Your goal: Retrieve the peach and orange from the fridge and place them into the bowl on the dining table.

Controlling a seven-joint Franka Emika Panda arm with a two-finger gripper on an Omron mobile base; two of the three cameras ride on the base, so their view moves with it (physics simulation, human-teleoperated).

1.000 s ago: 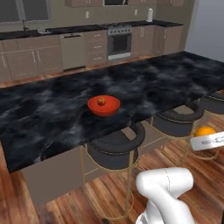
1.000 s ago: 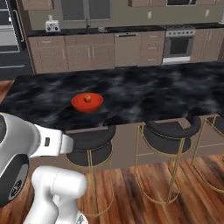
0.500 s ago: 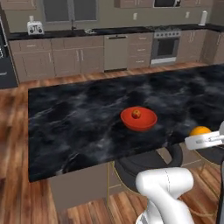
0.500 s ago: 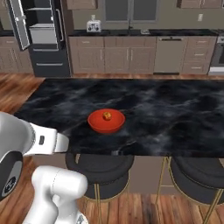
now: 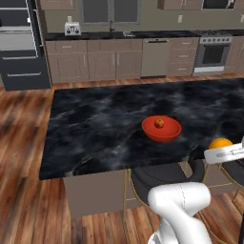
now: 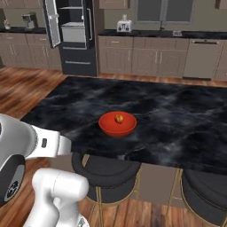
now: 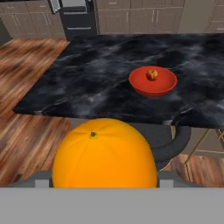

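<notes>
Orange (image 7: 104,153) clasped in my pincer (image 5: 224,153), lower frame; I should centre over bowl (image 7: 153,85), beside peach (image 7: 152,75), before lowering and releasing.

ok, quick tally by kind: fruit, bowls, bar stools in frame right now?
Fruit: 2, the peach in the bowl, the orange at the gripper
Bowls: 1, the red bowl on the dining table
Bar stools: 2, tucked under the table edge
Total: 5
</notes>
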